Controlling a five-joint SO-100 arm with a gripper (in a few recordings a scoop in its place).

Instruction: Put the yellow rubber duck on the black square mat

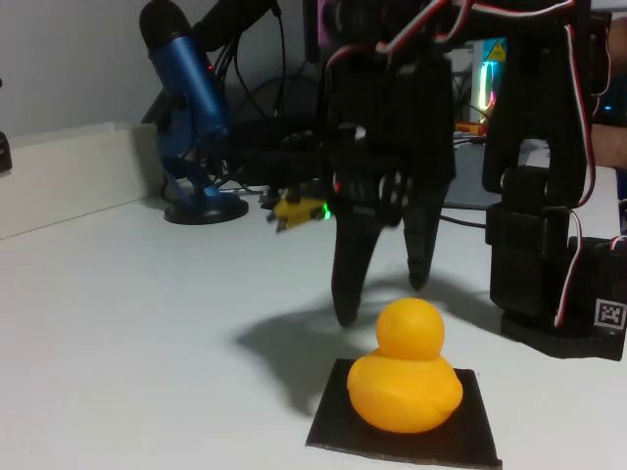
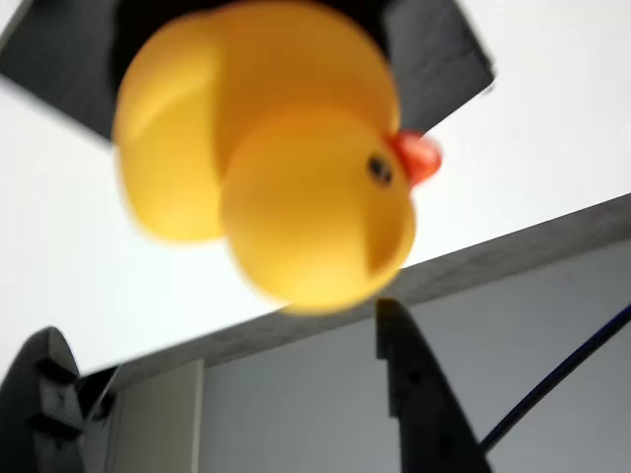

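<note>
The yellow rubber duck [image 1: 404, 372] sits upright on the black square mat [image 1: 478, 436] near the front of the white table. In the wrist view the duck [image 2: 266, 158] looms large and blurred, its orange beak pointing right, with the mat [image 2: 439, 49] showing behind it. My black gripper [image 1: 384, 289] hangs just behind and above the duck, open, its two fingers spread apart and touching nothing. Both fingertips [image 2: 409, 394] show at the bottom of the wrist view, clear of the duck, around my gripper [image 2: 227, 404].
A blue microphone [image 1: 186, 108] on a round stand is at the back left, with cables and a small yellow connector [image 1: 294, 211] beside it. The arm's black base [image 1: 554, 294] stands at the right. A pale raised ledge [image 1: 69, 166] runs along the left.
</note>
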